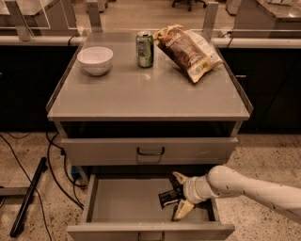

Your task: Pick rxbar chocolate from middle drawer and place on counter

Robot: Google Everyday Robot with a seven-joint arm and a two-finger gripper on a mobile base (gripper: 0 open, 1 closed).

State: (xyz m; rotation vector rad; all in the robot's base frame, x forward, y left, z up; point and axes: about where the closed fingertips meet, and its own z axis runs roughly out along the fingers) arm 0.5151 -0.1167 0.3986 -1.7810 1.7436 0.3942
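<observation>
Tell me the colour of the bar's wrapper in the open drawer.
The rxbar chocolate is black with pale print, camera view; gripper at it in the middle drawer.

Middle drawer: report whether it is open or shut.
Open. The middle drawer is pulled out with its grey floor exposed, and the open gripper reaches inside it, straddling the rxbar chocolate.

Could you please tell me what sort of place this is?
Likely a robotics lab or office test area: workbenches behind the counter, loose cables on speckled floor, and the gripper in the open middle drawer.
</observation>
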